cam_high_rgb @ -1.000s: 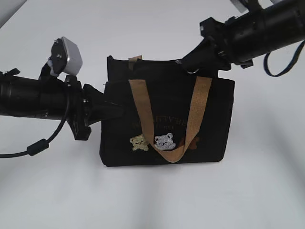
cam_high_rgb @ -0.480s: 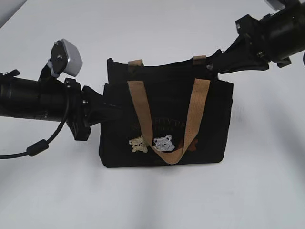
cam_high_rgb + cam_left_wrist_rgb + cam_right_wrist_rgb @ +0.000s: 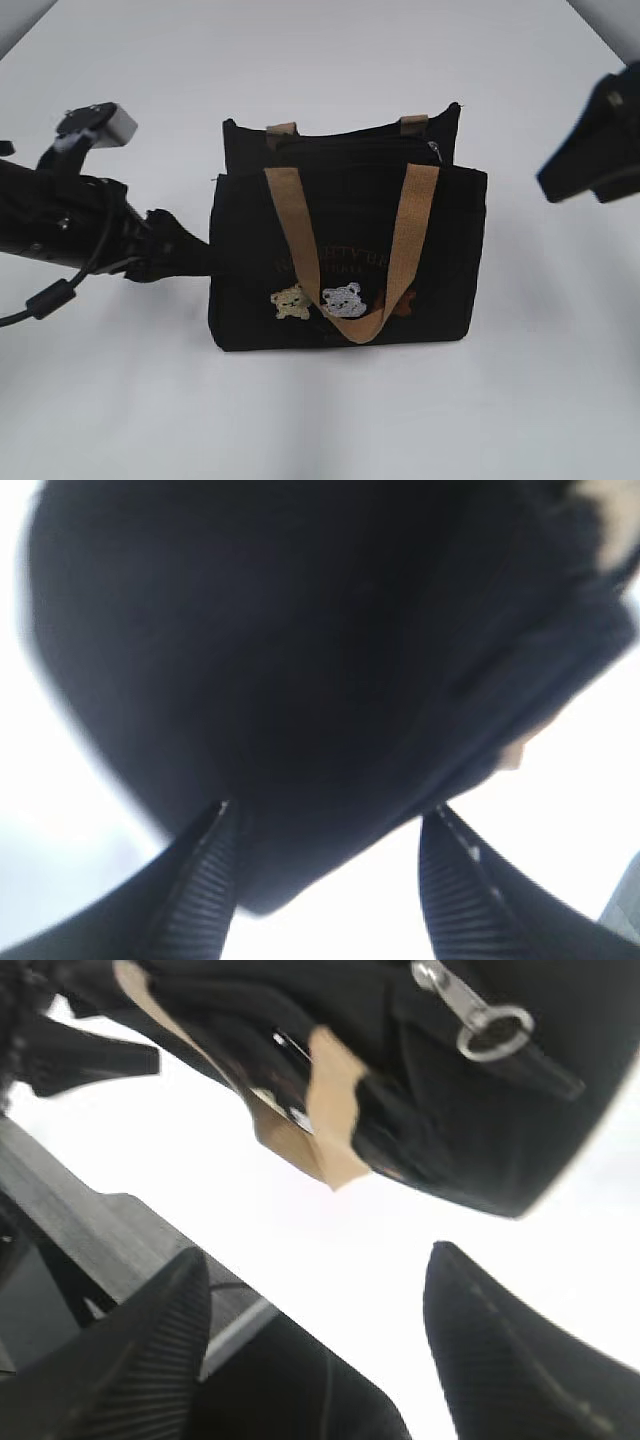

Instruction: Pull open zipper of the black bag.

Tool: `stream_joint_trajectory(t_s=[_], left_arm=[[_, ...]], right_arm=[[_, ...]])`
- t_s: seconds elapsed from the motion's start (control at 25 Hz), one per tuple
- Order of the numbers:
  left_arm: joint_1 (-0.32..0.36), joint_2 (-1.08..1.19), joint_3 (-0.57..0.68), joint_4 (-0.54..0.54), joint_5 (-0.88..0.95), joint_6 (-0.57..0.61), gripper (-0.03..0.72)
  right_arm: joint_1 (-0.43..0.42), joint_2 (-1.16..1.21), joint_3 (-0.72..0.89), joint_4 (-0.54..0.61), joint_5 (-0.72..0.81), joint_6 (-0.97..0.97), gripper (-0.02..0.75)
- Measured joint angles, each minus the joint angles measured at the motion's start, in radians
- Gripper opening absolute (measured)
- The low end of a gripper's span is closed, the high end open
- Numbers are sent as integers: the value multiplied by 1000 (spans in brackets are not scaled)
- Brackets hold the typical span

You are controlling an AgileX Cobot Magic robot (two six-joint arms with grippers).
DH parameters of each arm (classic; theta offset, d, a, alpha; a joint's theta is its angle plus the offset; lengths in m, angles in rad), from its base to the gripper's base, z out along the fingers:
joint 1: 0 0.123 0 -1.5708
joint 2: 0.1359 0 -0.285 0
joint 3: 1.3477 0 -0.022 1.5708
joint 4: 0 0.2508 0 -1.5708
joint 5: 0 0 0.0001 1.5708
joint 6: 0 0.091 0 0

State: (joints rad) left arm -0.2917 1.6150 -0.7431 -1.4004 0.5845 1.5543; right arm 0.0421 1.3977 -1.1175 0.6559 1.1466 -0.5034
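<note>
The black bag (image 3: 450,250) stands upright mid-table, with tan handles (image 3: 288,225) and bear patches on its front. Its zipper (image 3: 433,151) runs along the top; the metal pull with its silver ring (image 3: 495,1030) lies free at the right end. My left gripper (image 3: 196,258) is open beside the bag's left end, and the bag's blurred lower corner (image 3: 300,680) reaches in between the spread fingers (image 3: 205,880). My right gripper (image 3: 560,175) hangs open to the right of the bag, apart from it, with nothing between its fingers (image 3: 170,1330).
The white tabletop (image 3: 330,420) surrounds the bag on all sides. In the right wrist view a grey and black structure (image 3: 90,1230) crosses the lower left.
Both grippers opened. The right one drew the zipper pull to the bag's right end, let it go and backed off right. The left one released the bag's left end and dropped lower.
</note>
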Motion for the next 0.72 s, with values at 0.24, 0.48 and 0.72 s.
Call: stream_joint_trajectory(t_s=[0.24, 0.48, 0.72], left_arm=[[0, -230, 101, 404, -161, -605, 379], [0, -587, 199, 525, -162, -802, 347], [0, -1002, 205, 773, -17, -1082, 340]], right_arm=[[0, -294, 183, -325, -28, 195, 492], [0, -709, 431, -403, -71, 209, 489], [0, -1050, 547, -456, -59, 217, 488]])
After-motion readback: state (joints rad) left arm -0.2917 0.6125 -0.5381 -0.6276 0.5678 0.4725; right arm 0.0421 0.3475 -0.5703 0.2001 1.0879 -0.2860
